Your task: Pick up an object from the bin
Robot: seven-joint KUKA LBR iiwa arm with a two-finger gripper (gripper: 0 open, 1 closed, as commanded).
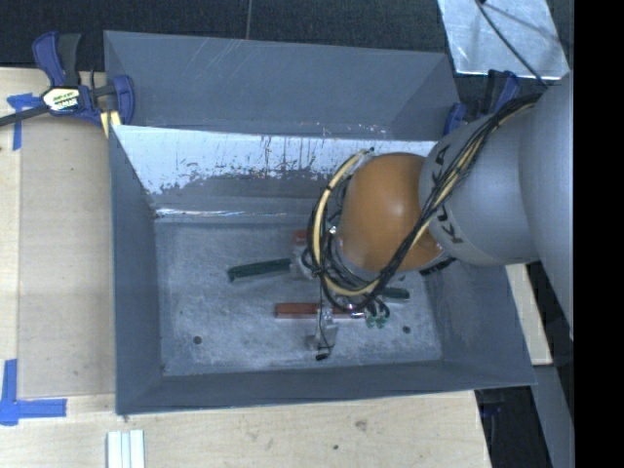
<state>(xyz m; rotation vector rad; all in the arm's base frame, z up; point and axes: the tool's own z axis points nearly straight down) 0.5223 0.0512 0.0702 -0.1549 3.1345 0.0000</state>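
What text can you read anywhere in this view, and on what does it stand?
"KU": black letters on the silver arm, partly covered; the rest of the word is hidden.
Dark green stick and reddish-brown piece on the floor of the bin: no marks that can be read.
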